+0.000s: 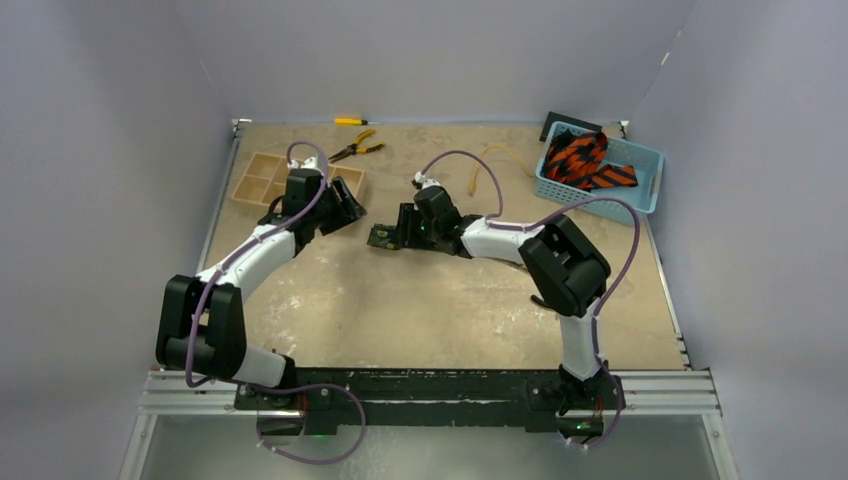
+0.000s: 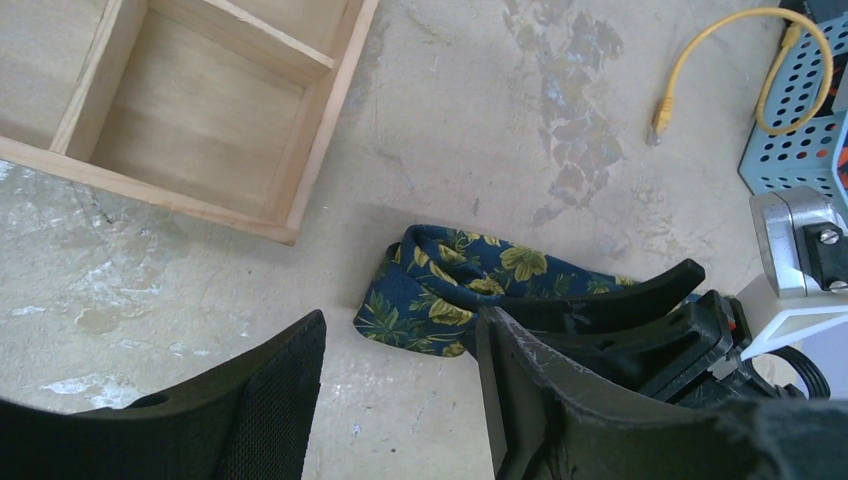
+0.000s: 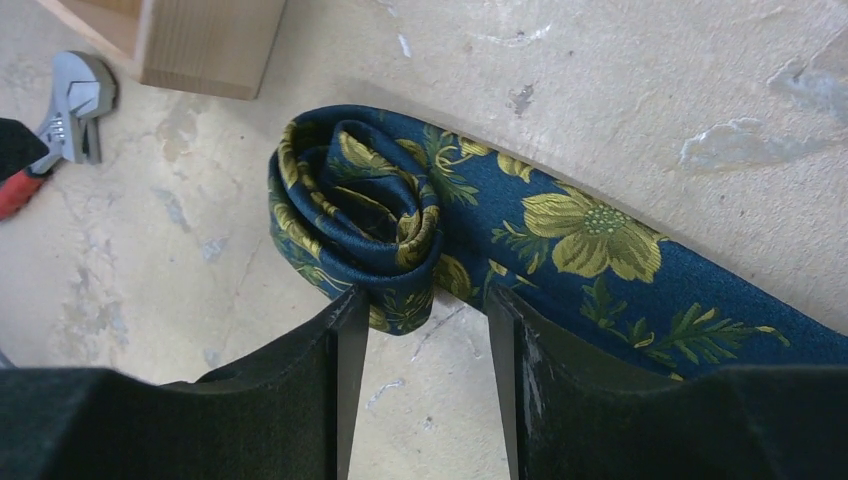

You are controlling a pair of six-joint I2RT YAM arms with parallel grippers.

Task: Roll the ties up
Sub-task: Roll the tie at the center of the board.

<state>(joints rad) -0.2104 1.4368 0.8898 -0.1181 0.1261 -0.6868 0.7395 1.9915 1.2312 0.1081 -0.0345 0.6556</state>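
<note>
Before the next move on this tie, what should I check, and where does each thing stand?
1. Navy tie partly rolled, tail flat on the table: ok.
2. Roll coil intact: ok, though loose.
3. Right gripper straddles the roll's edge, jaws apart, not clamped: ok.
4. Left gripper open, nothing between its fingers: ok.
5. Wooden tray apart from the roll: ok.
6. Orange ties rolled: not ok, heaped in the blue basket.
</note>
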